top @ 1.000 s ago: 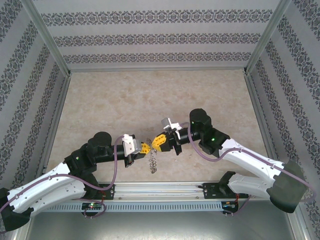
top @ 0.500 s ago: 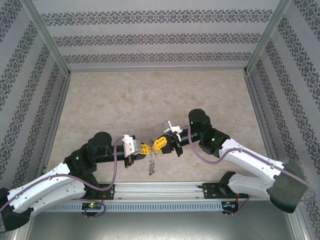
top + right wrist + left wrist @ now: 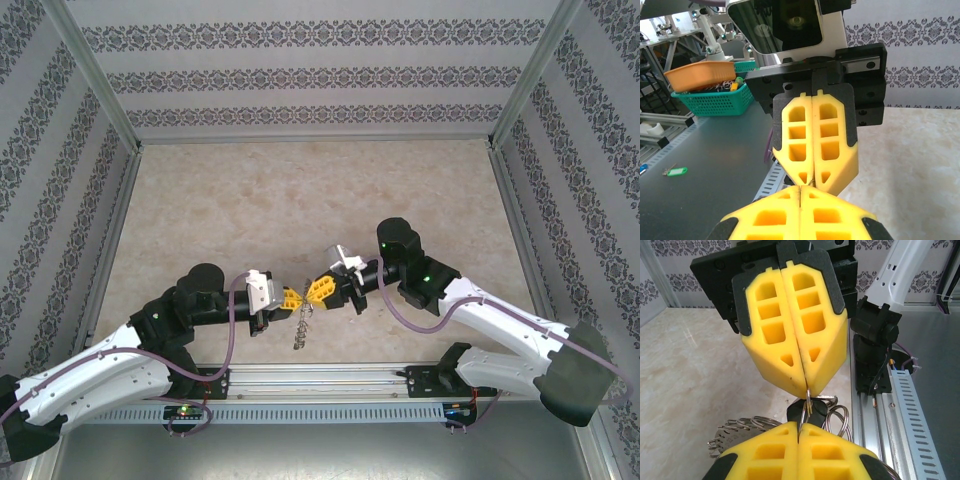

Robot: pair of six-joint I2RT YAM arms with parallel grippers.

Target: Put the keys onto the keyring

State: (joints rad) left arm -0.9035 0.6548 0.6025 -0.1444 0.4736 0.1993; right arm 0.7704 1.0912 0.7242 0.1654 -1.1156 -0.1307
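1. Between the pressed-together tips of the left gripper [image 3: 801,427] sits the key [image 3: 794,414], its dark head just showing.
2. Tip to tip against it, the right gripper [image 3: 805,382] is also closed, pinching a thin wire loop of the keyring [image 3: 740,432].
3. Beyond those tips the keyring's fringe hangs over the desk [image 3: 690,365].

You're running this in a robotics lab: white robot arms [image 3: 500,325] bolted to a metal rail [image 3: 330,378] inside a test booth of aluminium posts [image 3: 95,75], patterned panels [image 3: 320,75] and a marble-look tabletop [image 3: 300,190]. Beyond it you see a grey workbench [image 3: 700,170], a teal parts basket [image 3: 715,102], an orange tray [image 3: 697,75] and more metal rigs [image 3: 670,35]
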